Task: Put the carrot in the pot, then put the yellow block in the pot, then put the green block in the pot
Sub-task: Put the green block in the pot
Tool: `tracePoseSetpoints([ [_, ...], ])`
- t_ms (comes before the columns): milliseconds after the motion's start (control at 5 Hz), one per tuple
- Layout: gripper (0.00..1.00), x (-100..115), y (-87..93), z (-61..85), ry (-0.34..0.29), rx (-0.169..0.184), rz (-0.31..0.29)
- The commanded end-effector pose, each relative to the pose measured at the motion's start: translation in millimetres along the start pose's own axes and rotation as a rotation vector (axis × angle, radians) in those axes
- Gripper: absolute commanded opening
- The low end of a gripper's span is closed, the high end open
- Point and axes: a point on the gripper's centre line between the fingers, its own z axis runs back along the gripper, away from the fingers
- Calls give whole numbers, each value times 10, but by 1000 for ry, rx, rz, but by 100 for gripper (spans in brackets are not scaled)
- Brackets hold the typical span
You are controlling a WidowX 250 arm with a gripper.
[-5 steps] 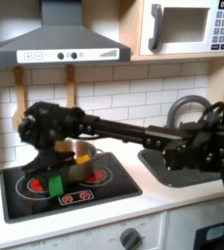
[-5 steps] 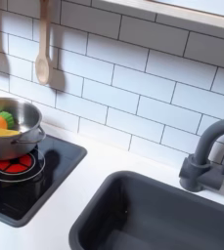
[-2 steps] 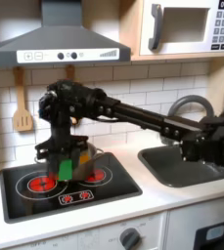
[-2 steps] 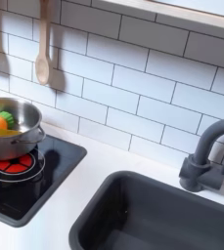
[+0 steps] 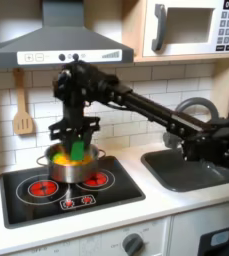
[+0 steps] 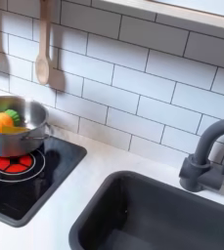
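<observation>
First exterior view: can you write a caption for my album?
Robot gripper holds the green block over the steel pot on the toy stove.

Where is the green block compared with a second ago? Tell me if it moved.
Yes. In the first exterior view the green block, held in the gripper, has risen off the stove and moved toward the first exterior view's right, now over the pot.

We are seeing the pot (image 6: 8, 137) cut off by the second exterior view's left edge; in the first exterior view the gripper (image 5: 74, 146) is hiding part of the green block (image 5: 77, 150), and motion blur is keeping us from telling how its jaws stand.
</observation>
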Motion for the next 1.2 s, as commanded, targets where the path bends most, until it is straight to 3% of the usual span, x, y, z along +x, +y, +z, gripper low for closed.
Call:
tracePoseSetpoints([
  [0,0,43,2,10,14,26,51],
  [400,0,139,14,-83,35,18,64],
  [800,0,257,-78,-306,71,-2,51],
  [1000,0,274,-93,-377,76,16,55],
])
